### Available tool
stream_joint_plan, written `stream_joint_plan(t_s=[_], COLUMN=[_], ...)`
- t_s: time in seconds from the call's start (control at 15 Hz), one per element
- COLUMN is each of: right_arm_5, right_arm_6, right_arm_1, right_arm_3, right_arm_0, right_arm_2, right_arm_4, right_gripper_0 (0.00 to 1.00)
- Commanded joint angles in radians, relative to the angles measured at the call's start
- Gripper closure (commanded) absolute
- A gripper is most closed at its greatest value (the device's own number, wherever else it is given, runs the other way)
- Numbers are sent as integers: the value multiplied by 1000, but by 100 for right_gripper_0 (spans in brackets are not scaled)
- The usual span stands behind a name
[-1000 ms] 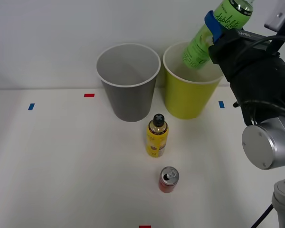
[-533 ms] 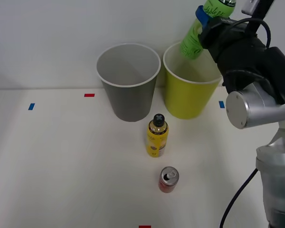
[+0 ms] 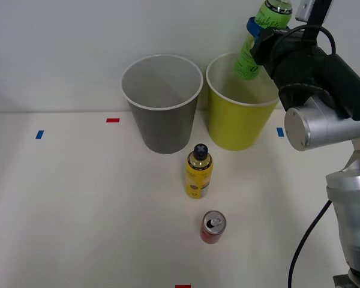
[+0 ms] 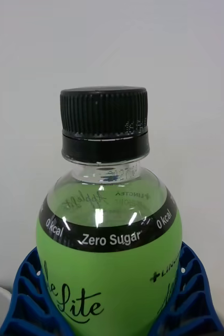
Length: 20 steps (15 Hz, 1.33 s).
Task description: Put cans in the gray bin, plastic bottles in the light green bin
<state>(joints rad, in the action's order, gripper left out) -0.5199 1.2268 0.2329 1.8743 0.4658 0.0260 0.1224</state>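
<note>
Claw (image 3: 259,37) of the right arm is pinching the bright green plastic bottle with the black screw cap (image 3: 259,42), its two blue ribbed fingers (image 4: 25,299) pressing on both sides of the label. The bottle is hanging tilted in the air, its lower end over the far right part of the tall yellow-green bin with the white rim (image 3: 237,120). I think it is being held there so that it is falling inside the bin when the fingers are spreading; the bottle is not touching the rim.

Left of this bin, just beside it, the tall dark gray bin with the white rim (image 3: 162,123) is standing, and nothing is showing in the part of its inside that is visible. On the white desk (image 3: 78,204), nearer than the bins, the small yellow bottle with the gold neck and black cap (image 3: 198,172) is standing upright. Still nearer, the short red drink can with the silver top (image 3: 213,227) is waiting. Both are well apart from the arm, so nothing is standing in the way of the drop.
</note>
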Motion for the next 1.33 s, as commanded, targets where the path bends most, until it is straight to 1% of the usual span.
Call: stream_joint_plan(t_s=[0.07,0.13,0.2,1.07,1.33], right_arm_5=[24,26,29,64,282], right_arm_6=[-7,-7,-9,2,-4], right_arm_1=[3,3,2,-20,-20], right_arm_3=[-1,-1,-1,-1,-1], right_arm_0=[2,1,2,-3,-111], right_arm_2=[0,0,0,8,9], right_arm_4=[-1,-1,3,19,17], right_gripper_0=[65,12,0,0,0])
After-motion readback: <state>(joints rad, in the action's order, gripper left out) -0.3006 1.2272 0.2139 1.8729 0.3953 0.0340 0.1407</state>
